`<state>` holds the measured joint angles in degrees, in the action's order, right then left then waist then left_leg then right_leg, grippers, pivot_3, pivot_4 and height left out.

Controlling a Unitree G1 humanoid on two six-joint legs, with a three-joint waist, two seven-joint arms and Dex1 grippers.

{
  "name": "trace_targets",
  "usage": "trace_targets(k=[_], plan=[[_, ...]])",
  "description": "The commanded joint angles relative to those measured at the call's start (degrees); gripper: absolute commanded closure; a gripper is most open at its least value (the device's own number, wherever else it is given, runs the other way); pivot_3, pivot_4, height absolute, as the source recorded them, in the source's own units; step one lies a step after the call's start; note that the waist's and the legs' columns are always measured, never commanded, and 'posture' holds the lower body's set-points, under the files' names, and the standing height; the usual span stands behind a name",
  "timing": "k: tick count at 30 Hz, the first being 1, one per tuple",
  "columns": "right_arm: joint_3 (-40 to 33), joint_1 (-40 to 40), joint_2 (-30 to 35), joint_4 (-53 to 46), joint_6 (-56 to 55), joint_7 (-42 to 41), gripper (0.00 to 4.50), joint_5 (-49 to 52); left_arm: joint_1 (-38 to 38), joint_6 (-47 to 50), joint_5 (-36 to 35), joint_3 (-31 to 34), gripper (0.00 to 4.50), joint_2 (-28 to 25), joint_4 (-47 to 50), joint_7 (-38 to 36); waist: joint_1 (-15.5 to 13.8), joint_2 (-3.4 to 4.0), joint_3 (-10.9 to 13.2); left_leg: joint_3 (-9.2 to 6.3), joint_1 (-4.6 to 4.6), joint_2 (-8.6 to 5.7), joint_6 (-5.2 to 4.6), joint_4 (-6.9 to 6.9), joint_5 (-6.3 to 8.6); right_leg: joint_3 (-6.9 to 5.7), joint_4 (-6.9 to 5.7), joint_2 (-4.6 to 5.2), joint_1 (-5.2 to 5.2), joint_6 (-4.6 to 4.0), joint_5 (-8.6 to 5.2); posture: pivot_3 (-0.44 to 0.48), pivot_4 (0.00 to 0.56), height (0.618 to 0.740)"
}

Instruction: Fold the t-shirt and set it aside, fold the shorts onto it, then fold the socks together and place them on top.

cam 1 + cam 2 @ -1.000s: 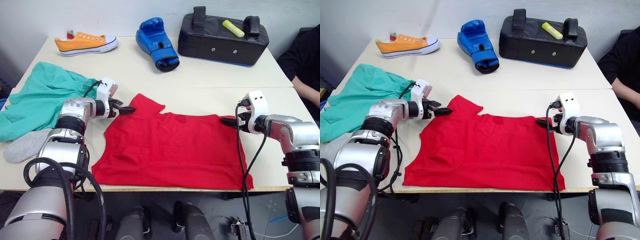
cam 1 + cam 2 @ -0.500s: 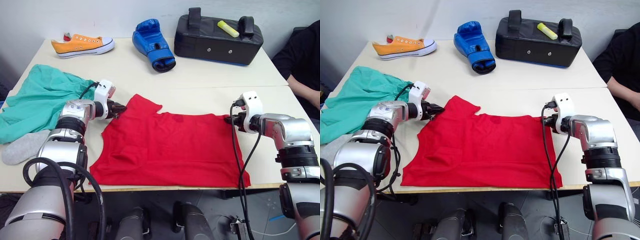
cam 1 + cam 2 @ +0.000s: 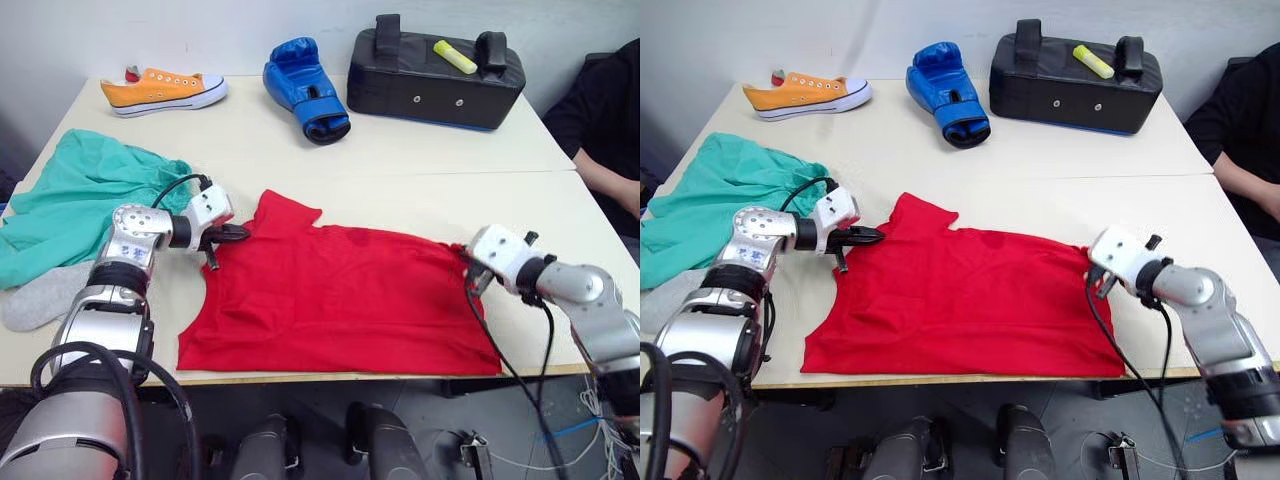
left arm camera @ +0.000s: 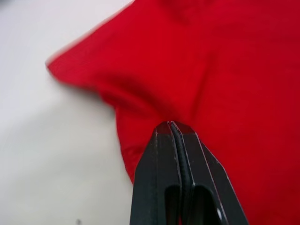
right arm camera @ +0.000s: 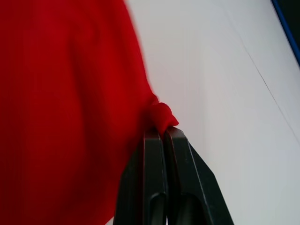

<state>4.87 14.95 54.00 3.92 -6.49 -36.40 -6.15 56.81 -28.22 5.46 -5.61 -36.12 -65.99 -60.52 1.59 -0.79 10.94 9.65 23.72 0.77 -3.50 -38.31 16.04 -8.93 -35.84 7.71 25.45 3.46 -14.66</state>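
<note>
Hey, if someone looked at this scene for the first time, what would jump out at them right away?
The bright red cotton t-shirt spread flat at the table's near edge, with the left end effector and right end effector each pinching one of its far corners. Next, the blue boxing glove and orange canvas sneaker along the far side.

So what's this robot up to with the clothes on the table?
It is working on the red t-shirt, which lies spread flat. The left gripper is shut on the cloth below a sleeve, and the right gripper pinches the opposite edge. The teal shorts and a grey sock wait at the robot's left, unfolded. A shoe, a boxing glove and a black pad sit further back.
</note>
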Motion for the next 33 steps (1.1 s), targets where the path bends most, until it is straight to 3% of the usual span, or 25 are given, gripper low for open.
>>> trace_targets(k=[1, 4, 9, 12, 17, 20, 22, 27, 33], plan=[[-0.11, -2.43, 6.97, 3.60, -23.56, 7.68, 4.50, -12.76, -3.03, -22.68, 5.83, -1.16, 4.47, -4.73, 4.65, 9.34, 0.02, -0.01, 0.01, 0.10, -0.11, 0.00, 0.01, 0.04, 0.01, 0.06, -0.02, 0.07, -0.02, 0.00, 0.00, 0.000, 0.150, 0.740], [0.31, -3.64, 10.31, 7.23, -34.36, 15.80, 4.50, -22.63, -5.39, -36.59, 14.93, -3.12, 4.47, -8.84, 5.47, 21.83, 0.09, -0.03, 0.01, 0.26, -0.49, 0.02, 0.08, 0.24, 0.05, 0.54, 0.02, 0.11, -0.19, -0.01, 0.00, 0.000, 0.150, 0.740], [0.71, -2.80, 11.34, 9.49, -41.93, 25.66, 4.50, -33.77, -6.75, -42.82, 29.17, -8.36, 4.47, -13.26, 4.57, 38.23, 0.00, -0.03, 0.00, 0.36, -0.59, 0.05, 0.44, 0.29, 0.27, 0.72, -0.04, 0.07, -0.16, -0.04, -0.02, 0.000, 0.150, 0.740], [0.72, -2.27, 10.65, 11.68, -42.64, 26.97, 4.50, -34.14, -6.54, -41.30, 28.24, -9.05, 4.47, -12.77, 1.85, 39.84, -0.07, -0.03, 0.00, 0.42, -0.58, 0.05, 0.35, 0.29, 0.29, 0.78, -0.03, 0.04, -0.15, -0.04, -0.02, 0.000, 0.150, 0.740], [-0.14, -0.39, 6.80, 13.81, -37.61, 19.43, 4.50, -20.99, -2.58, -17.74, 6.68, 2.78, 4.47, -4.23, -3.49, 20.05, -0.12, -0.10, -0.01, 0.40, -0.54, 0.10, -0.01, 0.12, 0.09, 0.72, -0.04, -0.07, -0.20, -0.04, -0.02, 0.000, 0.150, 0.740], [0.00, 1.47, 5.22, 14.25, -35.63, 16.97, 4.50, -18.71, 1.68, 2.30, -0.40, 7.36, 3.88, -0.38, -4.21, 9.67, 0.05, -0.18, 0.03, 0.41, -0.52, 0.09, -0.07, 0.04, 0.06, 0.66, -0.11, -0.19, -0.22, -0.01, -0.03, 0.000, 0.150, 0.740], [0.20, 2.65, 4.30, 14.58, -34.35, 15.66, 4.50, -17.34, 5.17, 15.88, -2.40, 8.35, 3.23, 1.67, -4.93, 5.72, 0.09, -0.21, 0.03, 0.40, -0.54, 0.09, -0.06, 0.04, 0.05, 0.62, -0.11, -0.32, -0.26, 0.04, -0.06, 0.000, 0.150, 0.740], [0.35, 5.57, 2.20, 15.03, -31.33, 12.90, 4.50, -15.69, 10.89, 33.35, -2.11, 7.30, 1.65, 5.60, -5.82, 5.47, 0.18, -0.22, 0.04, 0.38, -0.56, 0.06, -0.06, 0.05, 0.05, 0.66, -0.12, -0.48, -0.31, 0.12, -0.11, 0.000, 0.150, 0.740], [0.51, 8.46, 0.03, 15.95, -28.69, 11.01, 4.50, -15.11, 14.05, 42.58, 0.09, 5.83, 1.65, 9.96, -8.60, 11.31, 0.08, -0.27, 0.07, 0.35, -0.57, 0.07, -0.05, 0.04, 0.05, 0.73, -0.13, -0.48, -0.31, 0.11, -0.10, 0.000, 0.150, 0.740]])
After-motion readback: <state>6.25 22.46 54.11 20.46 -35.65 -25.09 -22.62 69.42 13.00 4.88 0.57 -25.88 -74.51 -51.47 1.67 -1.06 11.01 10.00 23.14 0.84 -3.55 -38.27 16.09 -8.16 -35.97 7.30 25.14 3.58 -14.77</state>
